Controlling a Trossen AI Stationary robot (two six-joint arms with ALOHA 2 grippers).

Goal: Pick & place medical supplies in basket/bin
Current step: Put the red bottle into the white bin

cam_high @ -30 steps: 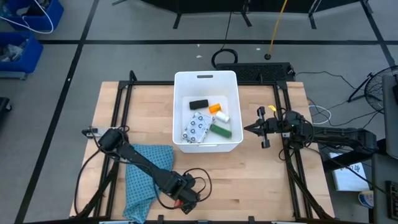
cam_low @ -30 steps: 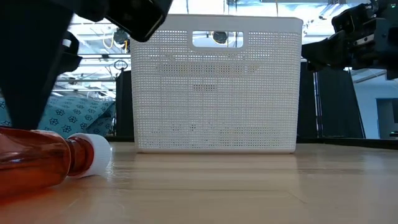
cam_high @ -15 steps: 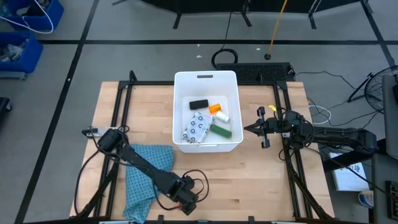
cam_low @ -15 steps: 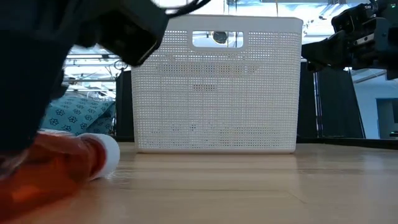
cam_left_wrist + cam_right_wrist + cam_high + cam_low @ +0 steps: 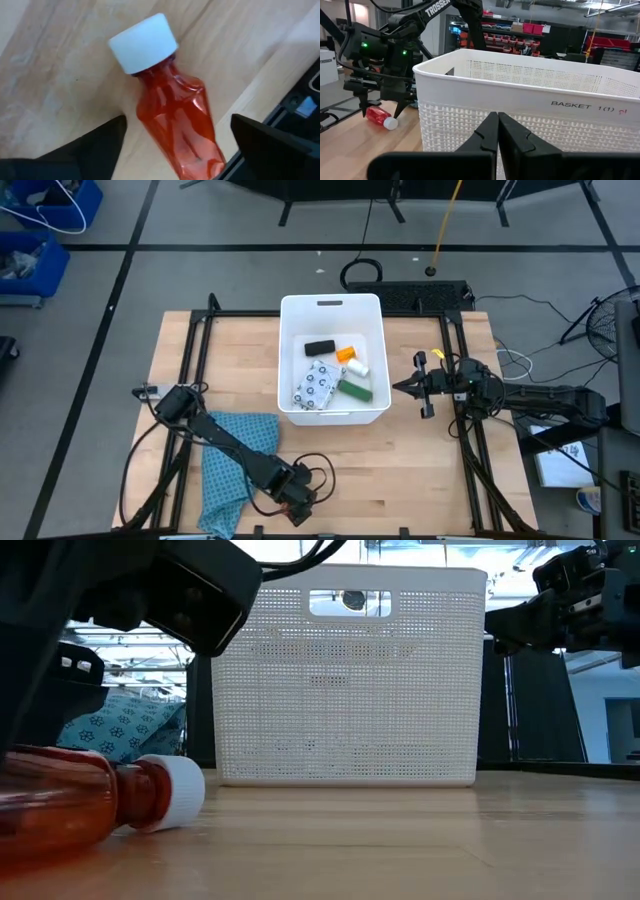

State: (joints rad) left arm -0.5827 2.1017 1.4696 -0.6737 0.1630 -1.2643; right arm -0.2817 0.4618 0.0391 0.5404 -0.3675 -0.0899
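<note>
The red bottle (image 5: 175, 115) with a white cap (image 5: 144, 42) lies on its side on the wood near the table's near edge, also seen low (image 5: 70, 805). My left gripper (image 5: 175, 150) is open and low over it, one finger on each side of the bottle's body. The basket (image 5: 330, 302) holds the black block (image 5: 318, 347), orange bottle (image 5: 345, 353), white cylinder (image 5: 358, 366), green block (image 5: 354, 389) and dotted packet (image 5: 315, 385). My right gripper (image 5: 497, 127) is shut and hovers just right of the basket. My left gripper comes at the red bottle from above, its fingers (image 5: 100, 147) across the body (image 5: 185, 140) near its middle. A strip of wood shows between one finger and the bottle. Whether the other finger touches it, I cannot tell. The bottle lies flat on the table.
The teal patterned cloth (image 5: 235, 460) lies on the table just left of my left gripper (image 5: 290, 502). A black cable loops beside that gripper. The table's near edge is close behind the bottle. Bare wood lies between the bottle and the basket's near wall (image 5: 345, 690).
My left gripper has come down over the red bottle and shifted slightly toward the table's near left. The bottle has slid or rolled a little toward the table's right while staying flat on the wood. My right arm has kept still.
</note>
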